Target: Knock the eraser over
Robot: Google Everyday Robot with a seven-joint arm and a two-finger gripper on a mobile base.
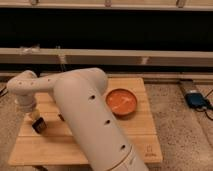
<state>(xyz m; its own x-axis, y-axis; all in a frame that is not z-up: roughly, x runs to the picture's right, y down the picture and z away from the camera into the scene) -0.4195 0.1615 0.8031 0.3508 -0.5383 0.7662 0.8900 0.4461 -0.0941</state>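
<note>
Eraser at the counter's left edge, gripper right on it.

The eraser (39, 125), dark with a reddish rim, sits near the left edge of the wooden counter (145, 135), tilted. The gripper (35, 116) hangs just above, touching or nearly so; its jaw state I cannot tell. An orange bowl (121, 101) sits toward the right edge.
</note>
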